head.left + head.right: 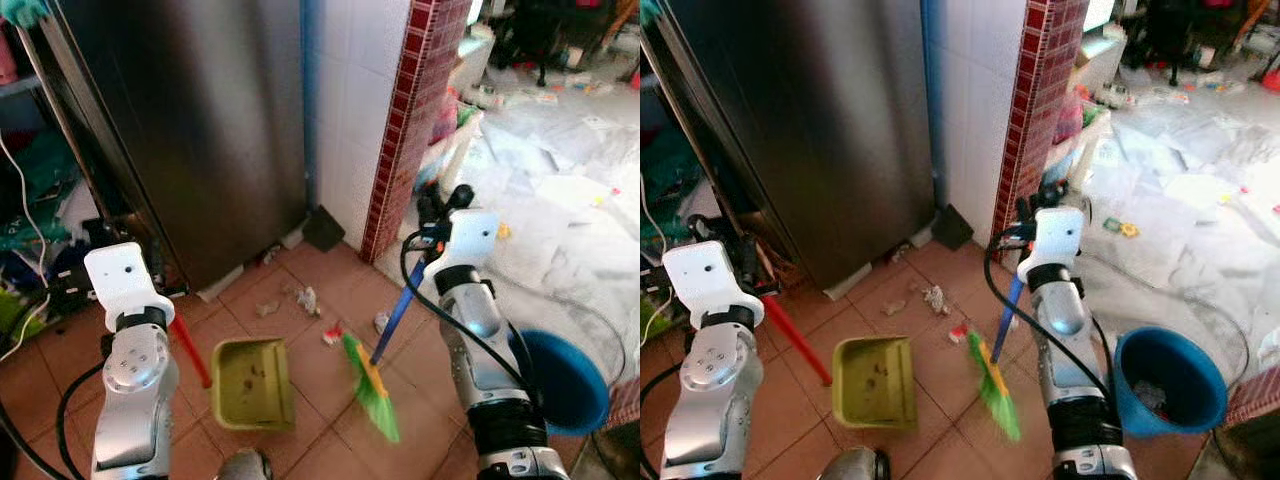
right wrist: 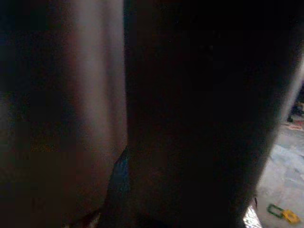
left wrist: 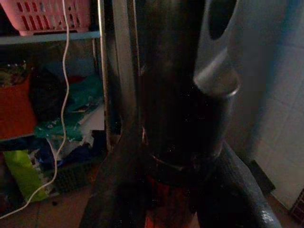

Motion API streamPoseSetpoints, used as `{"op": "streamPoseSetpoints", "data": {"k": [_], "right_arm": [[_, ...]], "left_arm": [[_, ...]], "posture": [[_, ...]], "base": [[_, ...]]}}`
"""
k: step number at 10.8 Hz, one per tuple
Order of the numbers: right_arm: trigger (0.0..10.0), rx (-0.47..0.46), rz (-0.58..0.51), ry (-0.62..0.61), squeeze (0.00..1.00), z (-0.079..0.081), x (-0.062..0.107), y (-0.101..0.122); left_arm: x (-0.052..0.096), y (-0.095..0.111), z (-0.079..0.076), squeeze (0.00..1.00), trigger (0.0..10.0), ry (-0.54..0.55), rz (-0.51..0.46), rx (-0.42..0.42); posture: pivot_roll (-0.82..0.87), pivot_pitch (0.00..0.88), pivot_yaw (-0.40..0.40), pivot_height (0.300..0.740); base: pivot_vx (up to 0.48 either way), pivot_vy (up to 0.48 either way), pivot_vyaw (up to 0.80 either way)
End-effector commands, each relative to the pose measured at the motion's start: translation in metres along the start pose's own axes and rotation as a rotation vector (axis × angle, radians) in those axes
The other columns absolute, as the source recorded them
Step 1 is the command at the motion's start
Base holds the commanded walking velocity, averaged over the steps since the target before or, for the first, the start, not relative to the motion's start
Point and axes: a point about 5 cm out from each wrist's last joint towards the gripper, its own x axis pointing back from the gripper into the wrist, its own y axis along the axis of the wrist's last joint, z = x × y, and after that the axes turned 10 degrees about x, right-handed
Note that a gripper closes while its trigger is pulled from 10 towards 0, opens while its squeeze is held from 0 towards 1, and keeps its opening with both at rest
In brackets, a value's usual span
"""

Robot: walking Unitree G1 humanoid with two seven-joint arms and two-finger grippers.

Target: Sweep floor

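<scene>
- Right gripper (image 1: 432,232), right of centre in the head view, is clamped on the blue handle of the broom (image 1: 385,340). Fingers are partly hidden by the wrist block, so the clamp is inferred from the handle running up into them.
- Broom is held slanted, green bristles (image 1: 370,392) down on the tile at lower centre. Bristles look blurred, so a stroke is probably in progress.
- Left gripper (image 3: 175,190) is closed around the red handle (image 1: 188,348) of the green dustpan (image 1: 250,382). In the left wrist view, red is seen wedged between the two black fingers (image 3: 118,190).
- Dustpan is laid flat on the floor at lower centre-left, just beside the bristles, with some specks already inside. It is likely held there as a catch for the sweep.
- Debris (image 1: 305,298), scraps of paper and a small red-white piece (image 1: 331,335), is scattered on the tiles at centre, between the fridge (image 1: 190,130) and the broom.
- Blue bin (image 1: 1168,380) is seen at lower right, beside the right arm, with some rubbish inside; probably staged for emptying the pan.
- Right wrist view is too dark to read.
- Judgement: mid-task, loose scraps not yet collected.
</scene>
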Motion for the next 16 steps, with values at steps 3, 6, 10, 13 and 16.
{"op": "streamPoseSetpoints", "data": {"k": [3,6,10,13,16], "right_arm": [[10.0,0.027,-0.077,-0.014,0.0,-0.004,-0.005,0.021],[10.0,0.021,-0.127,-0.009,0.0,-0.003,-0.016,0.038],[10.0,0.005,-0.239,-0.031,0.0,-0.016,-0.034,0.076],[10.0,0.054,-0.207,0.005,0.0,-0.011,-0.034,0.067],[10.0,0.049,-0.177,0.025,0.0,-0.005,-0.027,0.056]], "left_arm": [[-0.005,0.018,-0.012,0.0,10.0,-0.043,-0.081,0.031],[-0.013,0.018,-0.022,0.0,10.0,-0.058,-0.08,0.054],[-0.016,0.025,-0.028,0.0,10.0,-0.064,-0.099,0.072],[-0.017,0.025,-0.027,0.0,10.0,-0.046,-0.103,0.067],[-0.016,0.025,-0.026,0.0,10.0,-0.044,-0.102,0.058]], "posture": [[-0.01,0.0,-0.012,0.74],[-0.03,0.0,-0.015,0.74],[-0.04,0.0,-0.029,0.74],[-0.03,0.0,-0.035,0.74],[-0.03,0.0,-0.03,0.74]], "base": [[0.399,0.0,0.0],[0.401,0.0,0.0],[0.383,0.0,0.0],[0.351,0.0,0.0],[0.269,0.0,0.8]]}}
